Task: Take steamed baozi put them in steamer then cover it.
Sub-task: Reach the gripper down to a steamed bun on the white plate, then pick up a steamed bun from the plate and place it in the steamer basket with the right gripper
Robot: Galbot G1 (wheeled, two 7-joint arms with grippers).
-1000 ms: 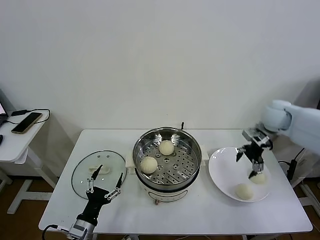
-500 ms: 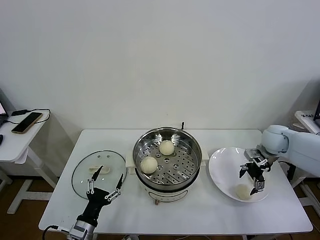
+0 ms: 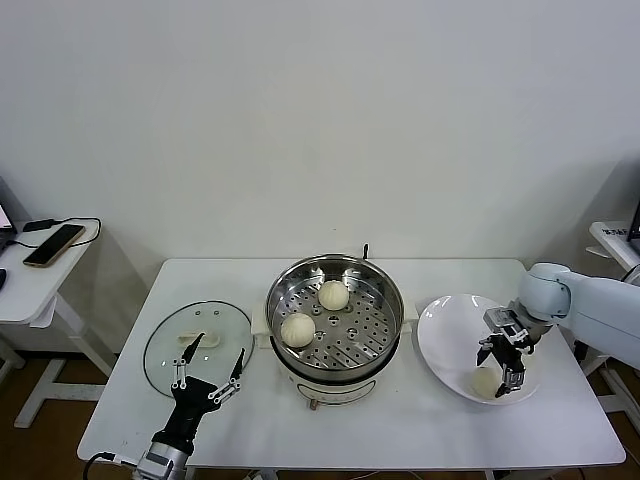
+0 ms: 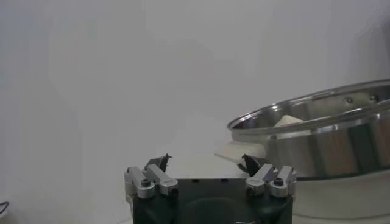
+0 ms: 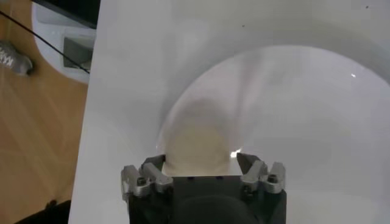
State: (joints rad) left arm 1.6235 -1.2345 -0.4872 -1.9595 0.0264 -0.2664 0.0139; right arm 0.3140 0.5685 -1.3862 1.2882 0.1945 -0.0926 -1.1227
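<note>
The steamer [image 3: 372,300] stands mid-table with two baozi in its tray, one at the back [image 3: 333,294] and one at the front left [image 3: 298,329]. My right gripper [image 3: 499,372] is down on the white plate [image 3: 445,335], open. In the right wrist view its jaws [image 5: 198,159] straddle one baozi [image 5: 196,143]. In the head view one baozi [image 3: 485,381] shows beside the fingers; a second one on the plate is hidden. The glass cover [image 3: 165,345] lies flat left of the steamer. My left gripper [image 3: 208,375] is open at the cover's front edge.
A side table [image 3: 25,285] with a phone [image 3: 52,245] stands at the far left. The left wrist view shows the steamer's wall [image 4: 329,143] and cream handle [image 4: 242,150] ahead of the open left gripper [image 4: 207,161]. The floor lies beyond the table's right edge [image 5: 36,122].
My right gripper came down from above the plate onto it and now straddles a baozi. One of the plate's two baozi went out of sight behind it. The left arm has not moved.
</note>
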